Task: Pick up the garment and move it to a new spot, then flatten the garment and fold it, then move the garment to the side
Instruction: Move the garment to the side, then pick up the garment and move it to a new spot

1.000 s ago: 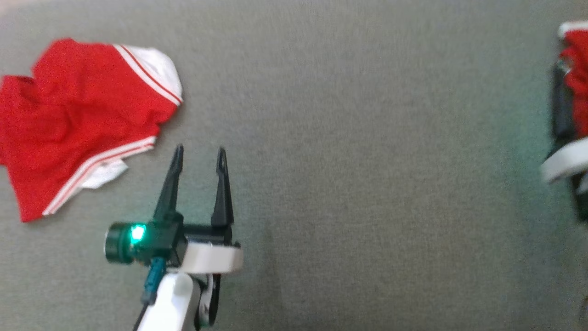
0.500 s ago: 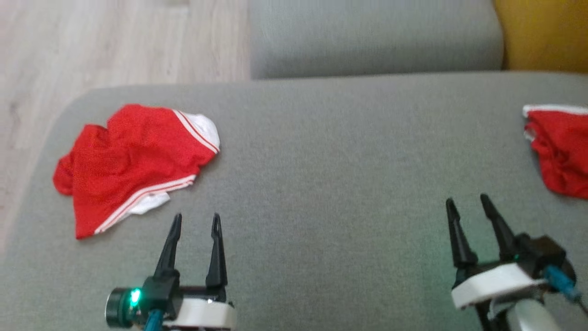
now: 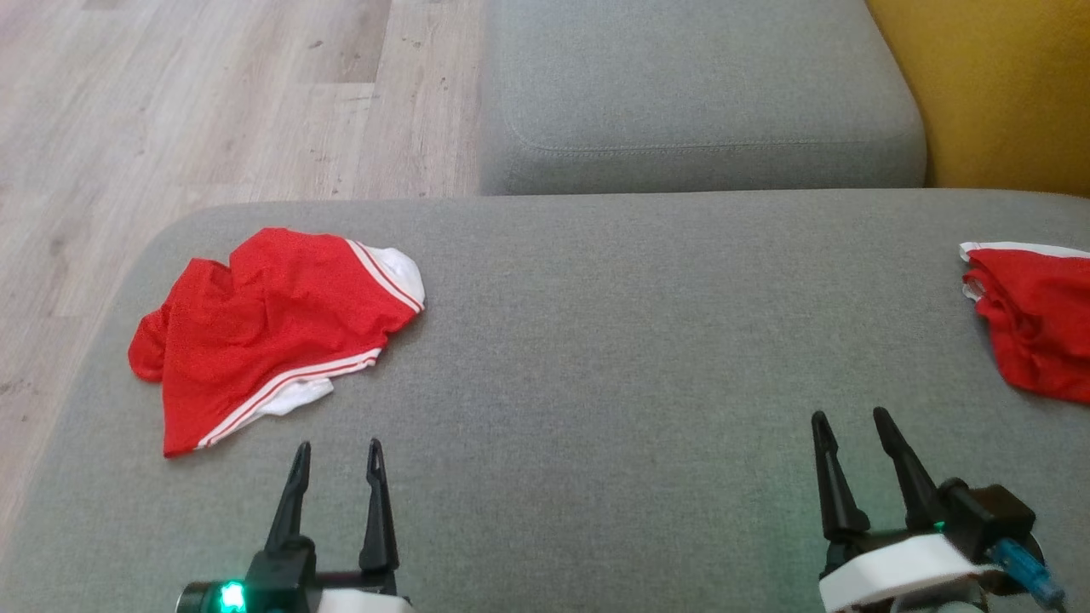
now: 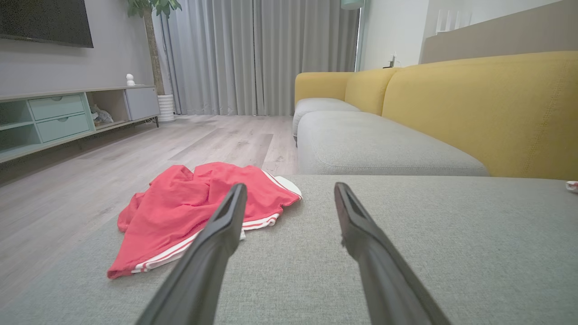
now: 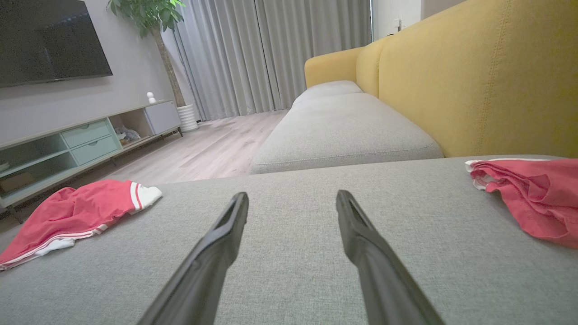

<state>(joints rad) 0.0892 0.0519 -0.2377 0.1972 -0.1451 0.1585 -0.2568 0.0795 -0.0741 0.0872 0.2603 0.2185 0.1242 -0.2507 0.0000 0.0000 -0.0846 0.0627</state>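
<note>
We see both arms at the near edge of the grey cushion: left gripper fingers apart, empty; right gripper same. The red garment lies crumpled at the cushion's left end (white striped trim showing), touching neither. The second red garment lies at the cushion's right end.

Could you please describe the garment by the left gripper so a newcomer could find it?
Take the grey seat and go to its left end, beside the wood floor. The red garment there shows white striped hems; the other garment lies bunched at the right end.
</note>
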